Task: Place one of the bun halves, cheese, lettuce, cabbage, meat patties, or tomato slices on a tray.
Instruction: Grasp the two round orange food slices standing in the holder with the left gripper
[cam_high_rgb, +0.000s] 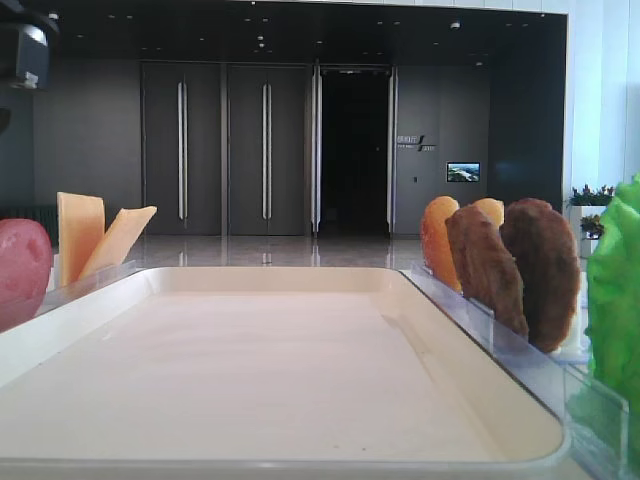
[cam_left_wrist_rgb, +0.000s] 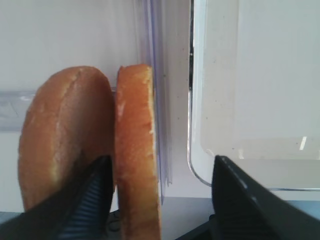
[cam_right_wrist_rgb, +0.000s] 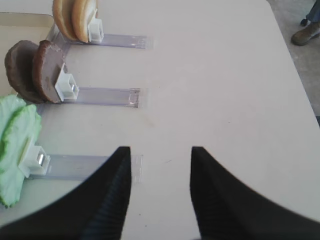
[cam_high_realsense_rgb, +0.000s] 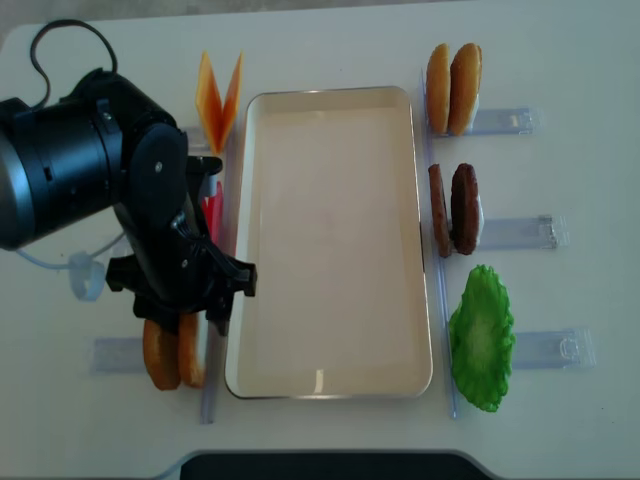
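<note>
1. The left gripper hangs over the pair of bun halves standing on edge in a clear plastic holder at the near left of the tray
2. In the left wrist view its dark ribbed fingers stand apart: one sits in front of the rounded bun half, the other is on the tray side, and the flat-faced bun half lies between them; whether either finger touches bread cannot be told
3. The right gripper hovers with jaws spread and nothing between them, over bare table beside the holder of the lettuce
4. The off-white tray lies in the middle of the table with no food on it
5. Right of the tray, far to near: a second bun pair, two meat patties, the lettuce
6. Left of the tray, two cheese slices lean apart in a V at the far end, and a pinkish-red tomato slice stands nearer
</note>
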